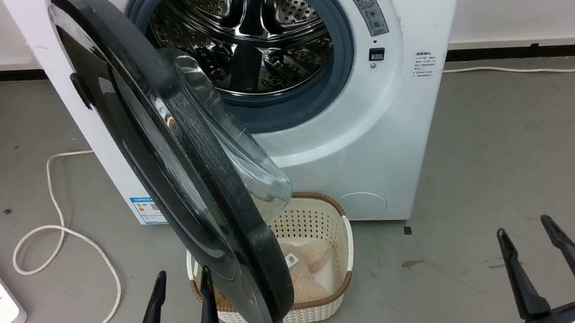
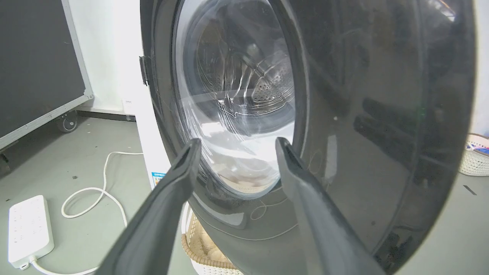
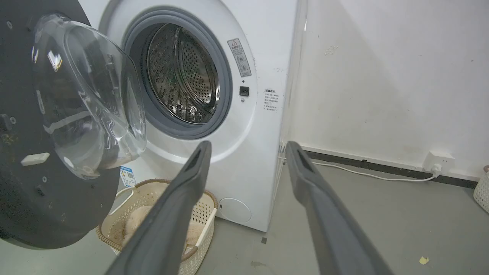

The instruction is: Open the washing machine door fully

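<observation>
Black washing machine door (image 1: 172,159) half open

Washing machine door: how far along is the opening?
Done: washing machine door unlatched, swung clear of the drum, standing roughly edge-on out from the front. In hand: left claw open by its outer face, contact unclear; right claw open, idle. Left: swing it further back to fully open.
</observation>
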Robot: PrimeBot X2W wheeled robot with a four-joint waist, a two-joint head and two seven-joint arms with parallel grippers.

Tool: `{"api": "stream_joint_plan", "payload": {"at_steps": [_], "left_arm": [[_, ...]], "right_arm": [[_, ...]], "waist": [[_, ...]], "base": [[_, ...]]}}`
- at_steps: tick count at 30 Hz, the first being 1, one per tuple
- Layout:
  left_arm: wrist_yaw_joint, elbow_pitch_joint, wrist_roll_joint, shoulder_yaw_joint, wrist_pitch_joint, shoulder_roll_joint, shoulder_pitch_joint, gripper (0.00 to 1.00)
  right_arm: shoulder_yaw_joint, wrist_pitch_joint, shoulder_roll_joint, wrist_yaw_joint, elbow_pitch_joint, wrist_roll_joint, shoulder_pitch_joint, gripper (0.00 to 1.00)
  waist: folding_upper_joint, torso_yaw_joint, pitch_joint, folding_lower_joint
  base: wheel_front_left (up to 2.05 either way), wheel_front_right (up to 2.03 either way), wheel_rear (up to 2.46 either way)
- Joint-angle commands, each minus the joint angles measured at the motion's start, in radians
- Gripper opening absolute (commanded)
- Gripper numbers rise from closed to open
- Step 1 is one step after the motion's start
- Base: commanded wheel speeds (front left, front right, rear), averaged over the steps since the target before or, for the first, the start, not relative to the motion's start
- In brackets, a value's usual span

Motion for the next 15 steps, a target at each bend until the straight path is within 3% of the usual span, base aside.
{"api": "stream_joint_plan", "payload": {"at_steps": [1,10,12,15], "left_arm": [[-0.004,0.002,0.007,-0.003,-0.005,0.001,0.005,1.00],[0.006,-0.005,0.002,0.008,-0.005,0.000,-0.005,1.00],[-0.002,-0.021,0.001,0.008,-0.005,0.000,-0.005,0.00],[-0.004,-0.046,0.005,0.016,-0.005,0.000,-0.009,0.00]], "right_arm": [[-0.001,-0.008,0.006,-0.001,-0.006,-0.007,0.014,1.00],[0.004,-0.008,0.007,-0.001,-0.006,0.018,0.006,1.00],[0.001,-0.008,0.007,-0.001,-0.010,0.027,0.005,1.00],[0.002,-0.008,0.007,-0.001,-0.010,0.032,0.003,1.00]], "waist": [[0.0000,0.000,0.000,0.0000],[0.0000,-0.001,0.001,0.0000],[0.0000,-0.002,0.000,0.0000],[0.0000,-0.002,-0.002,0.0000]], "base": [[0.00,0.00,0.00],[0.00,0.00,0.00],[0.00,0.00,0.00],[0.00,0.00,0.00]]}}
